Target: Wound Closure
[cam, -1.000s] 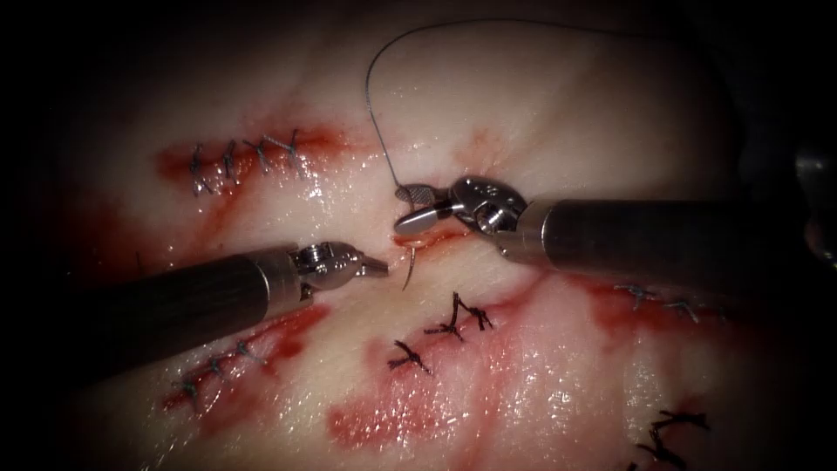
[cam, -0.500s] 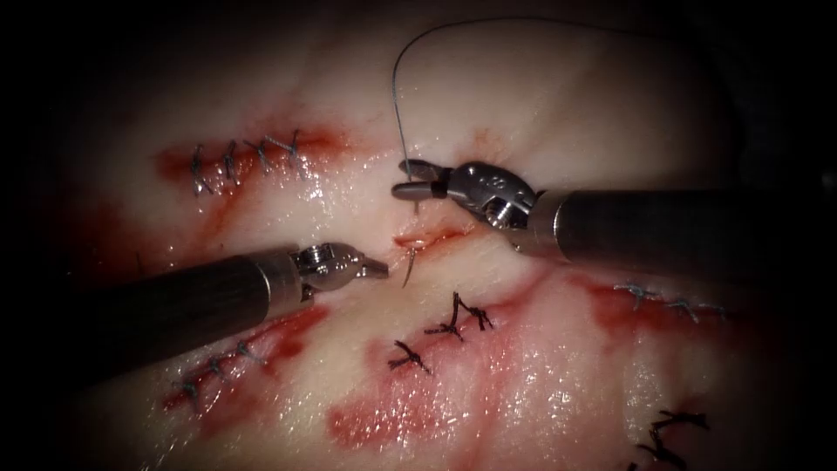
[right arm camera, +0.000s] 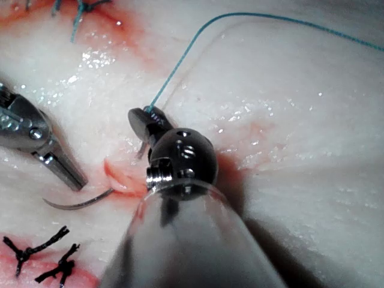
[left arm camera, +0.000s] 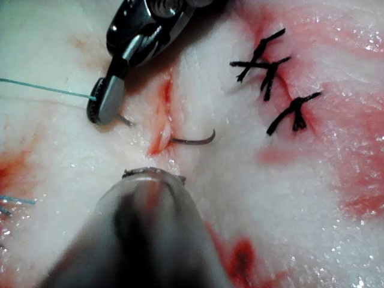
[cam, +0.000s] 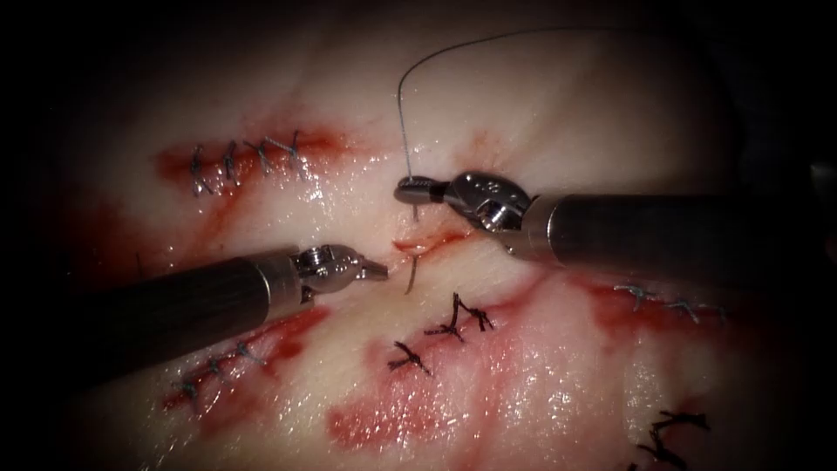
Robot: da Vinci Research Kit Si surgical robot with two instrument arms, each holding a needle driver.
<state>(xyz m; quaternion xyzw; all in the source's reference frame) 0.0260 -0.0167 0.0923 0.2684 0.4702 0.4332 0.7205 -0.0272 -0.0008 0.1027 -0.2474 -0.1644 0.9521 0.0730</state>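
Gripping the tail end of the needle [cam: 410,277], just where the thread [cam: 401,105] joins it, the right tool [cam: 417,188] sits clenched on the far side of the cut [cam: 432,237] in the endoscope view. The needle is in the tissue [cam: 540,113]: it dips in beside those jaws, and its tip curves out on the near side of the cut. The left tool [cam: 377,269] lies just left of that tip, jaws closed on nothing. With so short a hold at the tail, the needle could probably twist in the jaws if pushed off its curve.

In the left wrist view, the right tool [left arm camera: 107,103] pinches the needle's end with the thread [left arm camera: 48,87] running away from it. The bare tip of the needle [left arm camera: 195,141] stands clear of the cut [left arm camera: 161,120], near the left tool [left arm camera: 153,174]. A straight pull might tear the thin bridge of tissue.

In the right wrist view, the right tool [right arm camera: 144,120] is clamped. The left tool [right arm camera: 69,174] rests shut, just above the needle [right arm camera: 78,203]. Its closed jaws could knock the tip, and the slack thread [right arm camera: 198,36] could snag on the tools.
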